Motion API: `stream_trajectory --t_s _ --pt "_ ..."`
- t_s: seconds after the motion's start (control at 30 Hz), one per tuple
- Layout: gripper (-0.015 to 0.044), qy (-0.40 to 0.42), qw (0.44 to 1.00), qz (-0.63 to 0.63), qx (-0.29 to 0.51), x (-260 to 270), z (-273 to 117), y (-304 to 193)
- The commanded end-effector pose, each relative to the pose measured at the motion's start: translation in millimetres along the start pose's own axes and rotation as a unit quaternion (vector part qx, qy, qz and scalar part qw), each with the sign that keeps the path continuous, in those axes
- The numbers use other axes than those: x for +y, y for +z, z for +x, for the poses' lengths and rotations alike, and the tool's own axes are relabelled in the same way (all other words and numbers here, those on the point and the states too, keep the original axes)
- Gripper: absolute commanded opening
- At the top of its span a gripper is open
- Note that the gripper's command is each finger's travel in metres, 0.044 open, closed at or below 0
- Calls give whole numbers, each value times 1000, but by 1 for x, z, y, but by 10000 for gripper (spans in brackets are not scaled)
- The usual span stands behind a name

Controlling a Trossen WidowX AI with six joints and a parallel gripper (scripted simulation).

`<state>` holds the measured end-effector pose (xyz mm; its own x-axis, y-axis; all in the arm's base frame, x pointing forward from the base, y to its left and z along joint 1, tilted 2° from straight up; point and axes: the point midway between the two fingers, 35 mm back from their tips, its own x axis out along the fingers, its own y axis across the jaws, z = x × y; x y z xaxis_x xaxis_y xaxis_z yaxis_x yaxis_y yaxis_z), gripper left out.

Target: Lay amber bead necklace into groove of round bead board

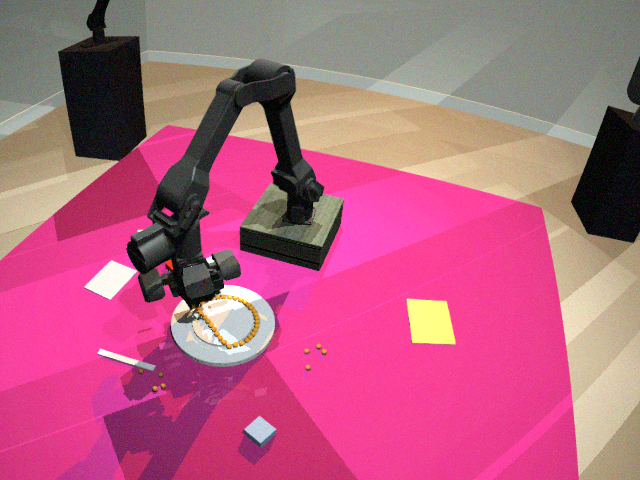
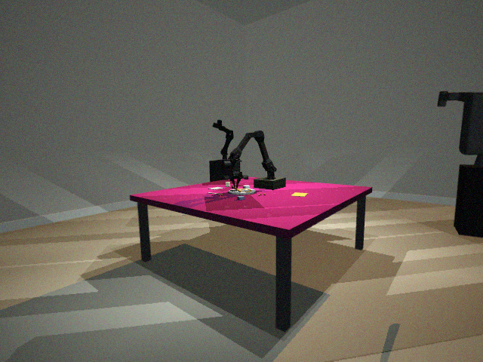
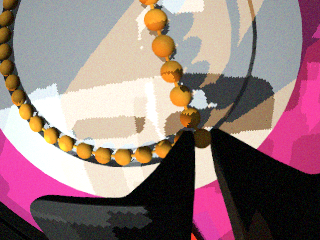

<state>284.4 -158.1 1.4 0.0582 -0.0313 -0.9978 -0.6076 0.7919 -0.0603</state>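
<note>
The amber bead necklace (image 1: 229, 346) (image 3: 163, 46) lies on the round grey-white bead board (image 1: 222, 358) (image 3: 282, 52). In the wrist view its left and lower beads follow the groove (image 3: 255, 50). The other strand cuts straight across the middle of the board, and the groove on the right is bare. My gripper (image 1: 196, 312) (image 2: 236, 190) (image 3: 200, 138) is shut on the necklace near the board's edge, with one dark bead between the fingertips. The left finger hides some beads beside it. Whether the held bead touches the board I cannot tell.
Loose amber beads (image 1: 307, 367) (image 1: 163, 385) lie on both sides of the board. A pale strip (image 1: 118, 356), a blue-grey block (image 1: 260, 430), a yellow sheet (image 1: 430, 321) and a white sheet (image 1: 110, 279) lie around it. The arm's base block (image 1: 279, 237) stands behind.
</note>
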Motion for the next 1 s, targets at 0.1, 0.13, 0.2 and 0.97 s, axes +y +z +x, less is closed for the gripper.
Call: stream_trajectory --t_s 0.1,0.13,0.2,0.97 --pt "79 0 1000 0 0 0 1 0" --pt "105 0 1000 0 0 0 1 0" --pt "157 0 1000 0 0 0 1 0" --pt "440 1 1000 -3 -2 1 -3 0"
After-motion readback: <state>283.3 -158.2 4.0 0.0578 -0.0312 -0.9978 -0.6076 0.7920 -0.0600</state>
